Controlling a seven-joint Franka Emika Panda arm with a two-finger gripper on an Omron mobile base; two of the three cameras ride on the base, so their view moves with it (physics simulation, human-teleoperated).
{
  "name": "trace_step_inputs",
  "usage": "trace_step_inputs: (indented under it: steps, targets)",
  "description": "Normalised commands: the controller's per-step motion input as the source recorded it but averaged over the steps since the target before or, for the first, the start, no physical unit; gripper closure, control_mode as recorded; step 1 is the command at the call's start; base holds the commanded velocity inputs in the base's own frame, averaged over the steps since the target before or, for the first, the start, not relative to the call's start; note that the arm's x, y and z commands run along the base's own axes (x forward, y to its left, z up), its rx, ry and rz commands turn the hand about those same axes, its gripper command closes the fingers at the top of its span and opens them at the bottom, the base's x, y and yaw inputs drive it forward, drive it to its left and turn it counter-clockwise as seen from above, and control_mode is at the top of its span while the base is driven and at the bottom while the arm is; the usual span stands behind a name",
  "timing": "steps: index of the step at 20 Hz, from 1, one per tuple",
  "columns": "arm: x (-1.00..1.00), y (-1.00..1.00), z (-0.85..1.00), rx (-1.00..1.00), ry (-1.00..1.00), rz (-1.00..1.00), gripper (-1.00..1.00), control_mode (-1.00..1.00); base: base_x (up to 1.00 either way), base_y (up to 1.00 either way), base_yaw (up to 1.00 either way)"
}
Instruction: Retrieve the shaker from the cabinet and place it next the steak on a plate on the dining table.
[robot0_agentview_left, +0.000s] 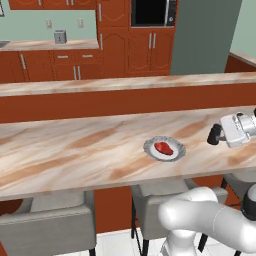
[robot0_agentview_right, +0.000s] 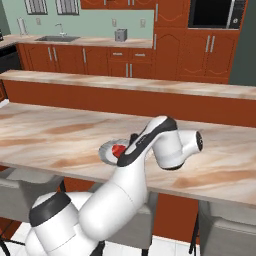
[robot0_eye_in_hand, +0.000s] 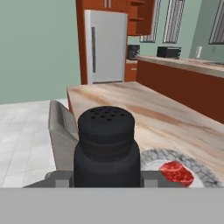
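Grey stools (robot0_agentview_left: 55, 220) front the marbled surface (robot0_agentview_left: 75, 150); the hand (robot0_agentview_left: 216, 135) grips the black shaker (robot0_agentview_left: 215, 134) above it, right of the plate (robot0_agentview_left: 172, 154) with steak (robot0_agentview_left: 163, 148). Right base view: arm hides half the plate (robot0_agentview_right: 106, 151). Hand view: shaker (robot0_eye_in_hand: 107, 146) clamped, steak (robot0_eye_in_hand: 176, 172) beside.

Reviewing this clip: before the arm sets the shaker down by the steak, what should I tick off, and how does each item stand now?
1. Shaker held in the gripper: ok, jaws shut on it.
2. Steak lies on the plate: ok.
3. Plate rests on the dining table: ok.
4. Bare plate surface beside the steak for the shaker: ok, rim and left side free.
5. Shaker over the plate: not ok, it hangs to the right of it.
6. Shaker upright: ok, cap up.
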Motion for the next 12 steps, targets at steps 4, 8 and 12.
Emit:
trace_step_inputs:
  steps: [4,8,12]
  targets:
    - [0.21,0.0,-0.33,-0.06,0.0,0.0,1.0,-1.0,0.0,0.0,0.0]
    - [0.18,0.0,-0.32,0.0,0.0,0.0,1.0,-1.0,0.0,0.0,0.0]
    - [0.18,-0.02,-0.26,0.0,0.0,0.0,1.0,-1.0,0.0,0.0,0.0]
